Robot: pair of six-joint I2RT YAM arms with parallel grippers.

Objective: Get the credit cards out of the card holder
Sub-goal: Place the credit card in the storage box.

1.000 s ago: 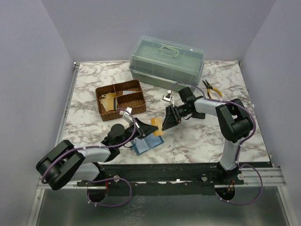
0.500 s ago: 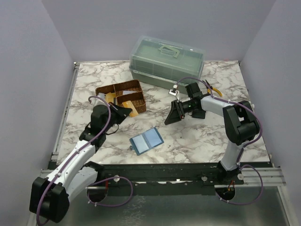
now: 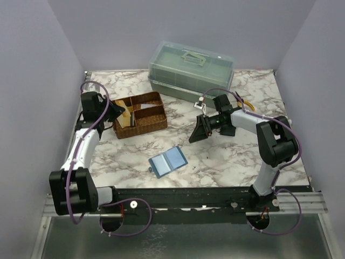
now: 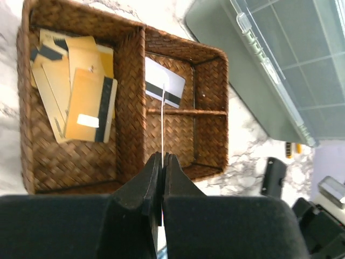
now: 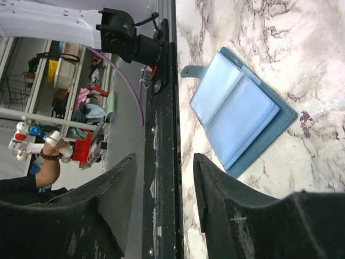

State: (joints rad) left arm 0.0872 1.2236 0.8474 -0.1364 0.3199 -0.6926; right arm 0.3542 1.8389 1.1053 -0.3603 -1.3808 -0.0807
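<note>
the step in hand reads as the drop-off. the left gripper [image 4: 163, 160] hangs over the wicker basket [image 4: 132, 108], its jaws pressed together on one credit card [image 4: 163, 116]. that card shows edge-on, as a thin pale line above the largest compartment. the next move probably calls for keeping it over that compartment until the jaws part, since a stiff upright card could land on the woven divider and tip either way.

the basket is coarse brown weave, rectangular, with rounded corners. its largest compartment holds a loose fan of tan-orange cards [image 4: 81, 94], flat and glossy with dark stripes. a white card [image 4: 166, 86] lies in another.

the card holder [image 5: 240, 116] lies spread open on the marble-patterned table [image 3: 226, 162], well apart from the basket. it has a teal outer skin and smooth, paler blue pockets, with no tan visible in them, so it looks emptied. the right gripper [image 3: 197, 133] hovers near it with jaws apart, holding nothing.
</note>
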